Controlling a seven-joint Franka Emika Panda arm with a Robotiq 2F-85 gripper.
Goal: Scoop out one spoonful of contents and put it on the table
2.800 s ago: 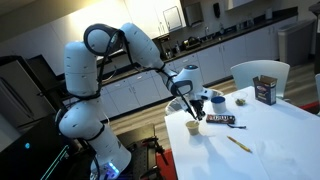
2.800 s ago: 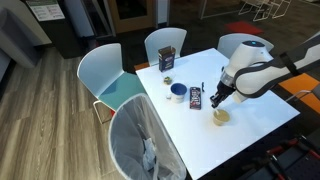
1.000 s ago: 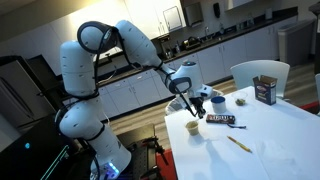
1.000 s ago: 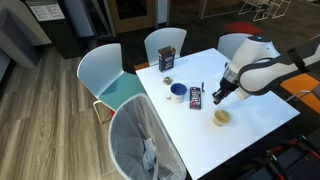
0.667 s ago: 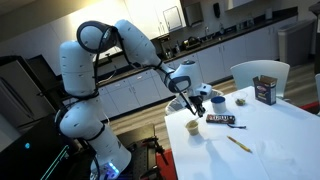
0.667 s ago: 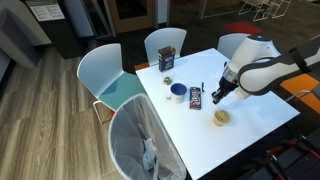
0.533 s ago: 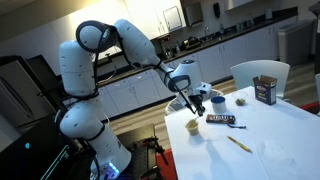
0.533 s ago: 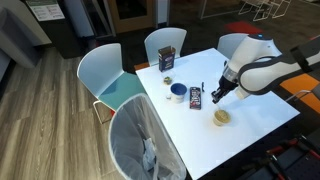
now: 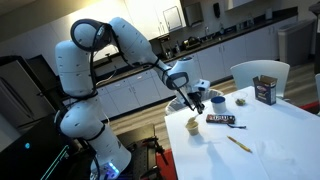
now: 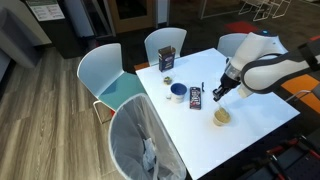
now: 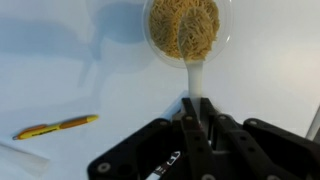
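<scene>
A clear bowl of tan grainy contents [image 11: 184, 28] sits on the white table [image 11: 60, 60]. It also shows in both exterior views [image 9: 194, 125] [image 10: 221, 117]. My gripper [image 11: 197, 112] is shut on a white spoon [image 11: 196, 82] whose handle runs up to the bowl's near rim. The spoon's tip, loaded with grains, is above the bowl. In both exterior views the gripper [image 9: 190, 104] [image 10: 219, 93] hangs just above the bowl.
A yellow and orange pen [image 11: 57, 126] lies on the table near the bowl and also shows in an exterior view [image 9: 238, 143]. A dark wrapped bar [image 10: 196, 97], a blue cup [image 10: 178, 92], a small bowl [image 10: 168, 81] and a brown box [image 10: 167, 60] stand further along. Chairs ring the table.
The arm's elbow and upper links have shifted slightly. The gripper with the spoon has stayed over the bowl, rising a little.
</scene>
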